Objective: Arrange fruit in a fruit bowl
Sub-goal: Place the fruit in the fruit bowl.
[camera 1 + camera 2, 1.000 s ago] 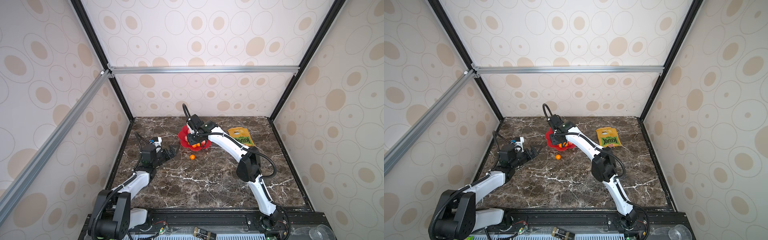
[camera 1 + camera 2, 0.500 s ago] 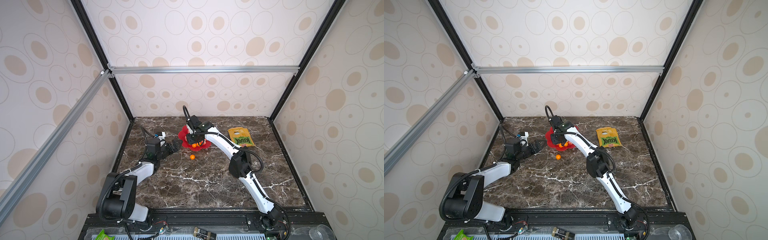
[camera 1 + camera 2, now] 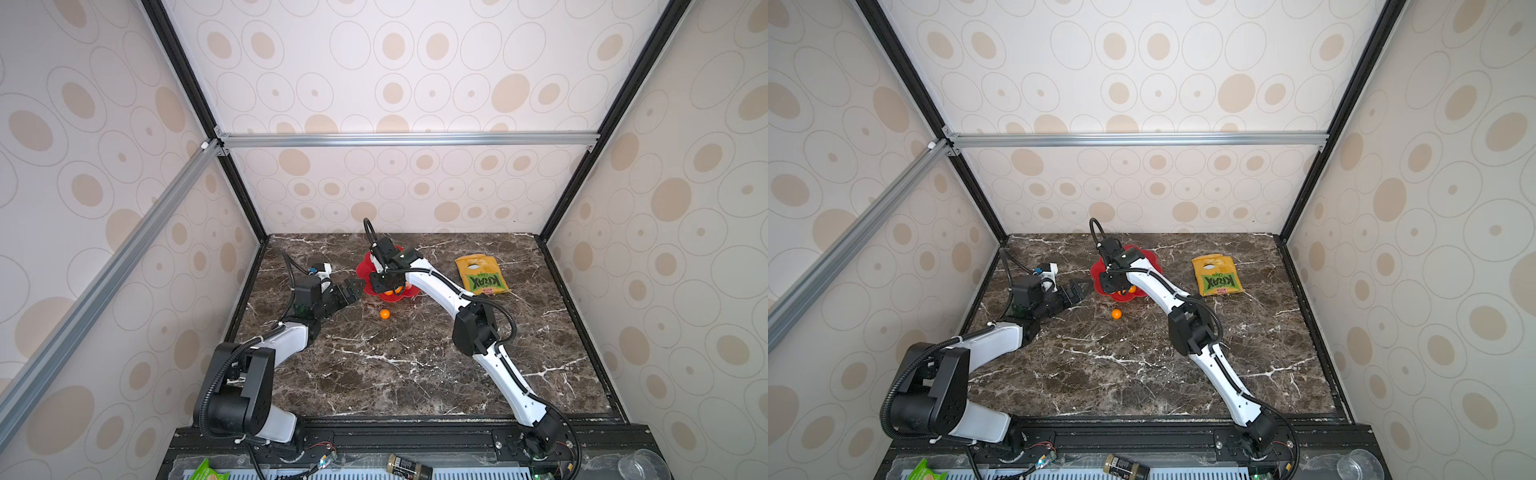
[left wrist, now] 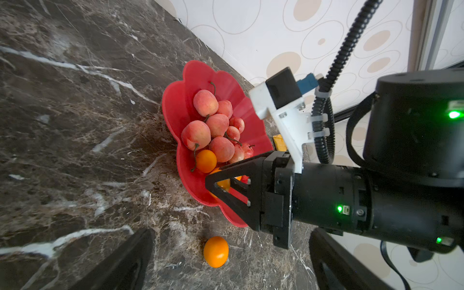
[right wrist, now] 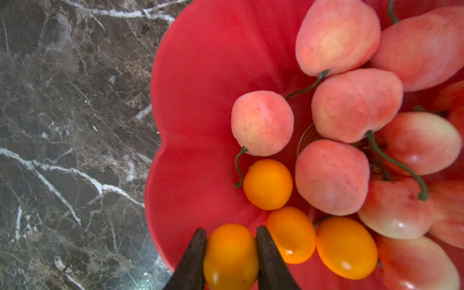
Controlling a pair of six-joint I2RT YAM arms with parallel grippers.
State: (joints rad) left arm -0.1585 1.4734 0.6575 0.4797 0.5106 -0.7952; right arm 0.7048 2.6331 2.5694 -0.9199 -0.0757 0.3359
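Observation:
The red flower-shaped fruit bowl (image 3: 365,266) (image 3: 1144,254) (image 4: 198,72) (image 5: 200,75) stands at the back of the marble table. It holds several pink peach-like fruit (image 4: 206,103) (image 5: 337,35) and orange ones (image 5: 268,184). My right gripper (image 5: 229,229) (image 4: 217,184) hangs over the bowl's near edge, shut on an orange fruit (image 5: 231,256). One loose orange fruit (image 3: 385,314) (image 3: 1116,313) (image 4: 216,251) lies on the table in front of the bowl. My left gripper (image 3: 353,291) (image 3: 1079,289) (image 4: 232,232) is open, just left of the bowl, with the loose fruit ahead between its fingers (image 4: 120,263).
A yellow-green snack bag (image 3: 480,276) (image 3: 1217,276) lies right of the bowl. The right arm's forearm (image 3: 440,286) slants across the table behind the loose fruit. On the front ledge lie a dark jar (image 3: 409,465), a green packet (image 3: 208,471) and a clear cup (image 3: 640,465).
My left gripper has moved forward and right, closer to the bowl and the loose orange fruit. The right gripper has stayed over the bowl, still shut on its orange fruit.

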